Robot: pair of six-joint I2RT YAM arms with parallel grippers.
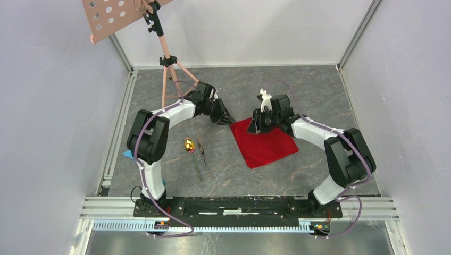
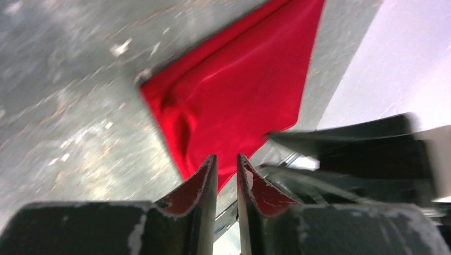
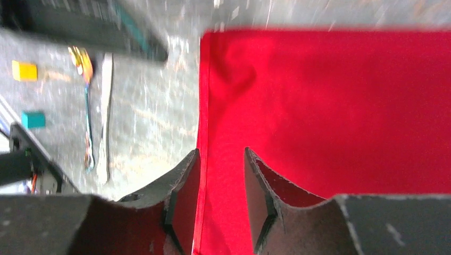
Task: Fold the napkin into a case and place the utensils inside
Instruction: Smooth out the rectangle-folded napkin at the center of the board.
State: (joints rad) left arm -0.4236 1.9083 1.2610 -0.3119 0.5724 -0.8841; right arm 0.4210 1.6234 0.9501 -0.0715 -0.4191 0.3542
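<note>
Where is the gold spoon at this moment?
In the top view, the gold spoon lies left of the red napkin, right beside thin dark utensils.

This is a robotics lab, a closed test cell and not a home. Plain white panels point(image 1: 53, 106) shut the space on the left, right and far sides, held by aluminium profiles point(image 1: 117, 127). A left arm point(image 1: 154, 135) and a right arm point(image 1: 345, 154) stand bolted to a black rail point(image 1: 239, 204) at the near edge. Far left, a pink tripod point(image 1: 169, 74) carries a perforated board point(image 1: 114, 16). The table point(image 1: 308, 90) has a grey marbled cover.
</note>
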